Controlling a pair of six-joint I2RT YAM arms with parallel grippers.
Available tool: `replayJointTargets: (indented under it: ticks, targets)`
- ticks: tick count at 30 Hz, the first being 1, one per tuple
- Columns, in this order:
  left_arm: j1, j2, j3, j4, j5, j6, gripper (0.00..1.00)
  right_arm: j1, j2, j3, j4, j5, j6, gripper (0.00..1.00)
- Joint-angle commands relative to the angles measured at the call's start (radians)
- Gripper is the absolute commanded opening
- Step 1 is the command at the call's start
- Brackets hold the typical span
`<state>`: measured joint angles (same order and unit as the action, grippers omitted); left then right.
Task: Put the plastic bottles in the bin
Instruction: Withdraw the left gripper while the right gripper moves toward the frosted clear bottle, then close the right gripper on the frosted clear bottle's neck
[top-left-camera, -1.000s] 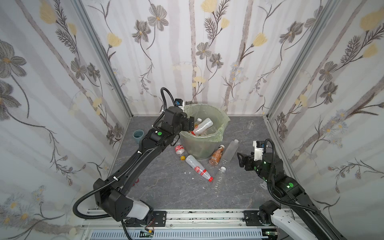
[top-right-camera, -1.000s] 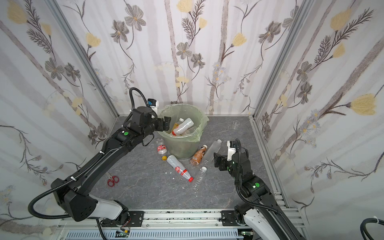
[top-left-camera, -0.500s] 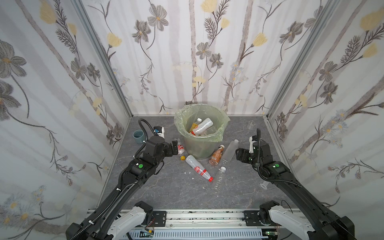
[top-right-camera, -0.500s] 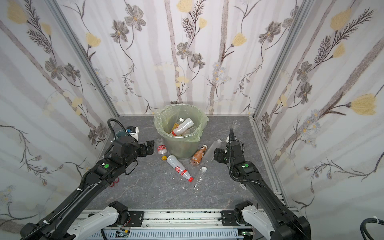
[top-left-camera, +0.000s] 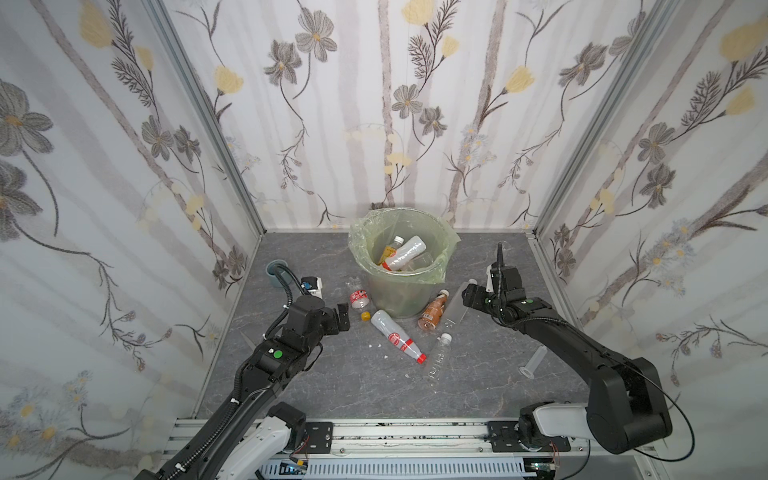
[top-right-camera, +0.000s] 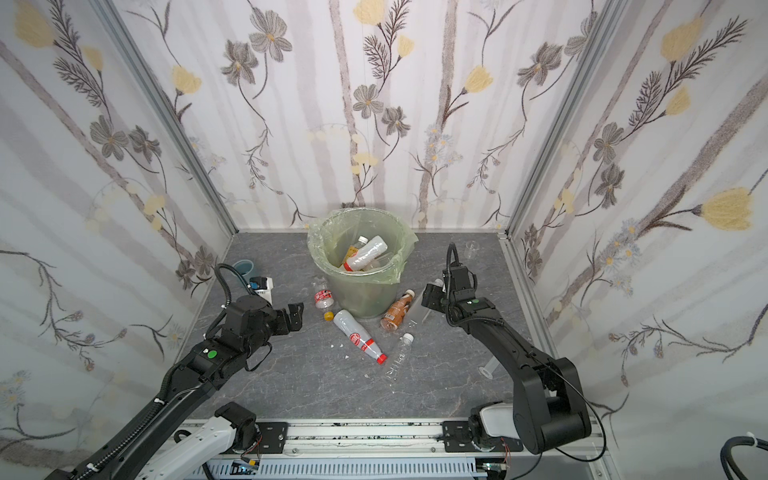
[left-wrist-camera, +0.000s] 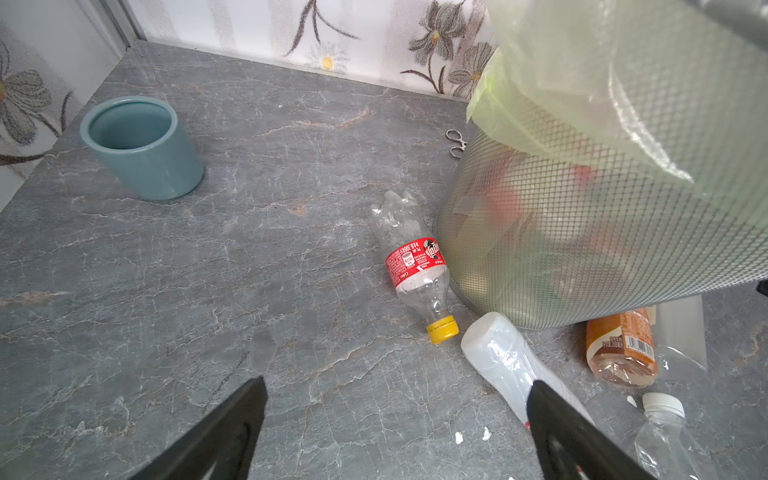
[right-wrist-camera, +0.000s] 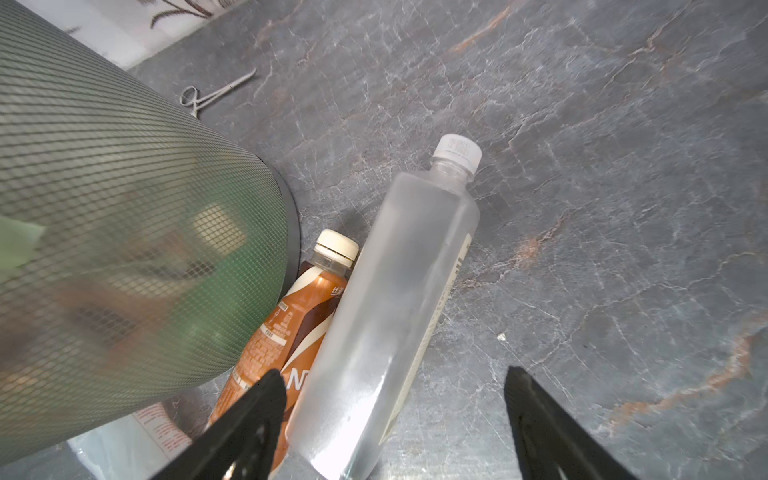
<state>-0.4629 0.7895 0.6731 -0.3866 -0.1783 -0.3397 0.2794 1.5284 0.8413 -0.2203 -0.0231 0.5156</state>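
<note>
The bin (top-left-camera: 399, 296) stands at the back middle, with a white-labelled bottle (top-left-camera: 405, 252) and others lying inside. Around its base lie a red-labelled bottle with a yellow cap (left-wrist-camera: 417, 266), a white bottle with a red cap (top-left-camera: 395, 336), a brown coffee bottle (right-wrist-camera: 291, 328), a frosted bottle (right-wrist-camera: 399, 299) and a clear bottle (top-left-camera: 440, 353). My left gripper (left-wrist-camera: 397, 382) is open and empty, well above the floor left of the white bottle. My right gripper (right-wrist-camera: 395, 372) is open. The frosted bottle lies on the floor below its jaws.
A blue-grey cup (left-wrist-camera: 143, 147) stands at the back left. A small clear beaker (top-right-camera: 471, 249) sits at the back right. A clear tube (top-left-camera: 534, 361) lies beside the right arm. Metal forceps (right-wrist-camera: 216, 91) lie behind the bin. Patterned walls close in three sides.
My left arm has come back from over the bin and moved to the left, still well above the floor, jaws opened fully. My right gripper has reached forward over the frosted bottle.
</note>
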Motion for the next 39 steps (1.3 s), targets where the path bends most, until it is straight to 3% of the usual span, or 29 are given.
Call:
replayJointTargets:
  ticks: [1,10,22,31,39]
  targets:
    - [0.003,-0.027,-0.026,0.019,0.0,-0.009,1.0,-0.001,0.059,0.027,0.077,-0.018,0.029,0.83]
    - [0.005,-0.06,-0.042,0.018,0.009,-0.02,1.0,0.0,0.262,0.096,0.115,-0.021,0.053,0.82]
    - [0.006,-0.108,-0.066,0.018,0.014,-0.03,1.0,0.0,0.383,0.139,0.11,0.018,0.049,0.8]
    - [0.006,-0.105,-0.067,0.017,0.013,-0.032,1.0,0.0,0.399,0.139,0.105,0.024,0.033,0.69]
    - [0.006,-0.105,-0.068,0.017,0.008,-0.032,1.0,0.0,0.305,0.13,0.07,0.085,0.013,0.62]
